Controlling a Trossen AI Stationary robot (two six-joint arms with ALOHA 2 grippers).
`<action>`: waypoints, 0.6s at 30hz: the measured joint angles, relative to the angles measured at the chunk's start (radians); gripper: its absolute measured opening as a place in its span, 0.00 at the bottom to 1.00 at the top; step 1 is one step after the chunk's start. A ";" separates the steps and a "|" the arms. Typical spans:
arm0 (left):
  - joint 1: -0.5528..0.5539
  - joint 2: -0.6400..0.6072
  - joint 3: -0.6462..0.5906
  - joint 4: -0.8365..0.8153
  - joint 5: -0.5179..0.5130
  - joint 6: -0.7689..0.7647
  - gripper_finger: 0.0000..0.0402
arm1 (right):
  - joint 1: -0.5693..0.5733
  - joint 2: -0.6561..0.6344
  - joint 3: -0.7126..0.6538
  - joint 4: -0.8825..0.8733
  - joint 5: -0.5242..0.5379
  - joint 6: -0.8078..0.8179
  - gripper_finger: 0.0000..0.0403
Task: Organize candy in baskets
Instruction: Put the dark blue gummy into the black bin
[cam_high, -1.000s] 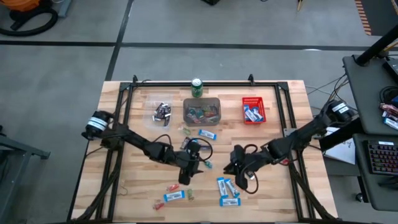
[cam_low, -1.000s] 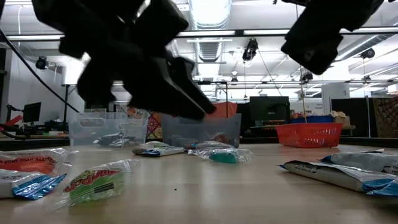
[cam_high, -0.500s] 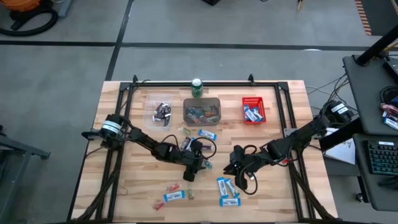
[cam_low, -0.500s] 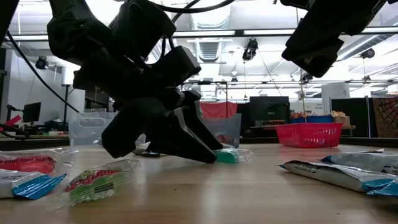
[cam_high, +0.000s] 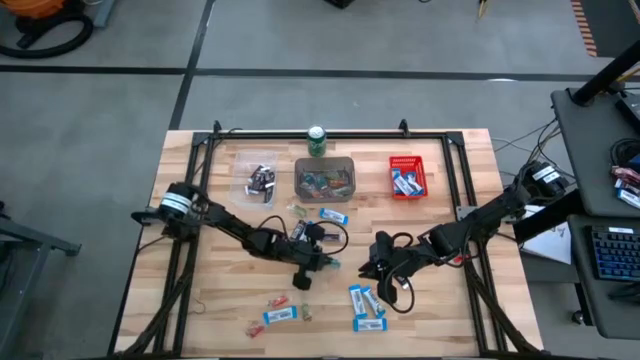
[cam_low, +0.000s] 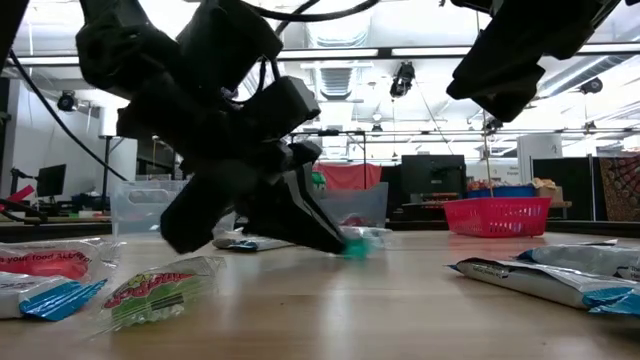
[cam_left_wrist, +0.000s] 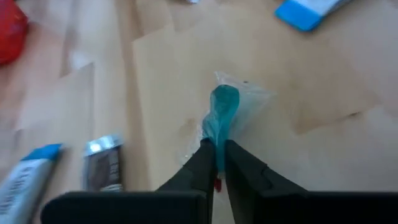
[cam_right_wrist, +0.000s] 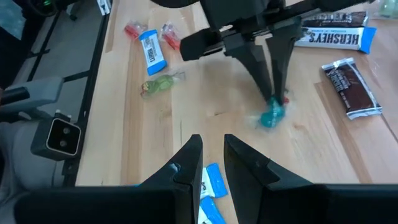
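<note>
A teal candy (cam_left_wrist: 224, 107) in a clear wrapper sits at mid-table, also seen as a teal candy (cam_right_wrist: 272, 116) in the right wrist view. My left gripper (cam_left_wrist: 219, 149) is shut on it; in the high view this left gripper (cam_high: 324, 263) is at the table's centre. My right gripper (cam_right_wrist: 211, 152) hovers just right of it, slightly open, with nothing between its fingers. At the far side stand the clear basket (cam_high: 261, 180), the grey basket (cam_high: 325, 179) and the red basket (cam_high: 407, 176), each holding candy. My left gripper pinches the teal candy's near end (cam_left_wrist: 218, 138) between its two fingertips. The fingers (cam_right_wrist: 268, 68) come from above, slanting down toward the table's right. The rest of the candy and its wrapper stick out past the tips, at table level; whether it rests on the wood I cannot tell.
Loose candy lies around: blue-and-white bars (cam_high: 366, 306) near the front, another blue bar (cam_high: 333, 215) and dark bars (cam_right_wrist: 350, 89) by the baskets, and red and green pieces (cam_low: 150, 292) at the front left. A green can (cam_high: 317, 141) stands behind the grey basket.
My left gripper has dropped toward the table and gone a little toward the right edge, onto the teal candy, and its fingers have shut on it. The candy has shifted slightly. My right gripper has kept still.
</note>
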 joint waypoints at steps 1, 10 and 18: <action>0.000 -0.014 -0.001 -0.008 -0.003 0.006 0.03 | 0.000 0.000 0.000 0.000 0.000 -0.001 0.15; 0.013 -0.253 0.000 -0.193 -0.179 0.087 0.00 | 0.000 0.000 0.000 0.001 0.022 -0.005 0.15; 0.161 -0.480 0.001 -0.447 -0.503 0.082 0.00 | -0.005 0.000 0.000 -0.003 0.129 -0.061 0.15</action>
